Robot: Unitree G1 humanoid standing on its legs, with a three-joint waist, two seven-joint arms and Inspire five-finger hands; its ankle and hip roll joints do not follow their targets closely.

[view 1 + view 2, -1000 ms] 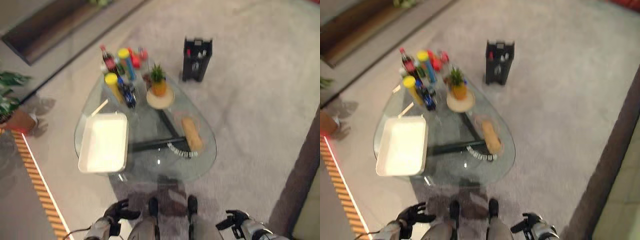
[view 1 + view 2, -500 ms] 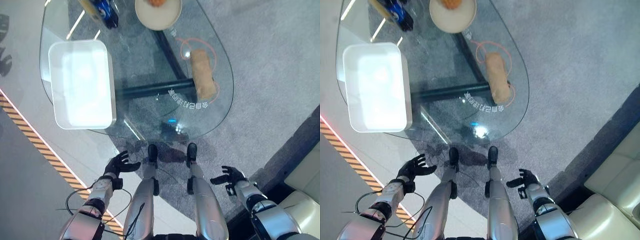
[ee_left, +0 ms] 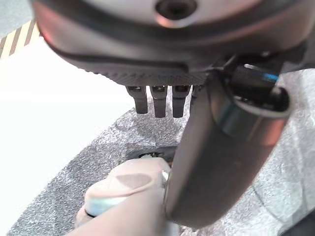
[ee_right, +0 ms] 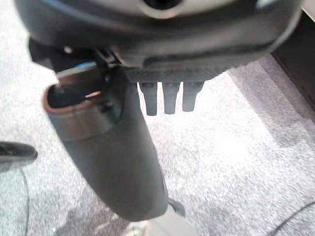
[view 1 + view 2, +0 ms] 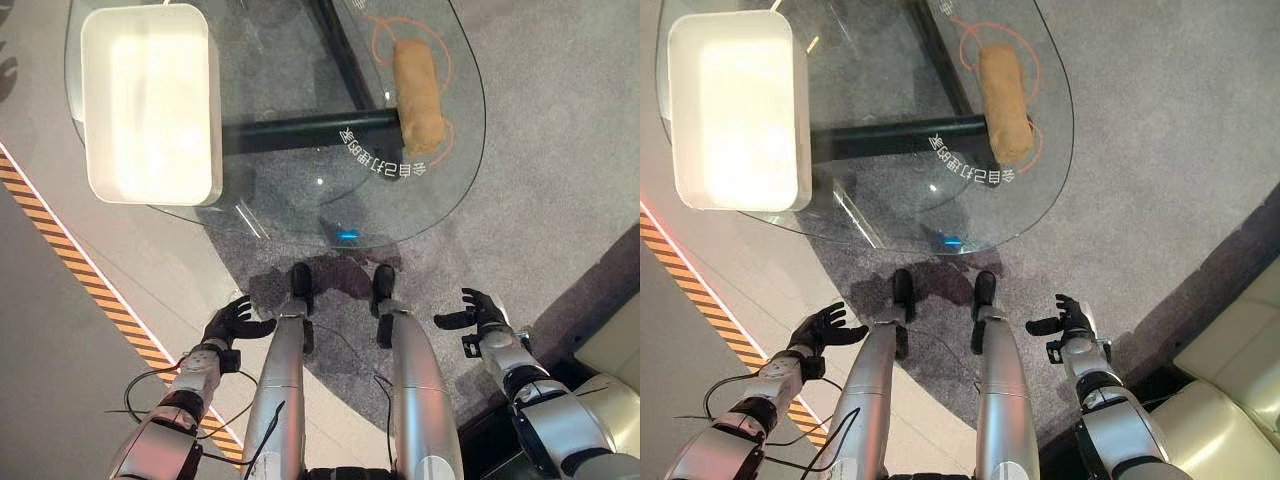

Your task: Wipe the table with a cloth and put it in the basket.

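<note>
The rolled tan cloth (image 5: 420, 94) lies near the right edge of the glass table (image 5: 300, 215), well apart from the white basket (image 5: 150, 100) at its left side. The left hand (image 5: 232, 322) and right hand (image 5: 478, 311) hang low over grey carpet (image 5: 560, 180), fingers spread, holding nothing.

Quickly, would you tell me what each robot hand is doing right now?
Left robot hand: open, holding nothing.
Right robot hand: open, holding nothing.
</note>
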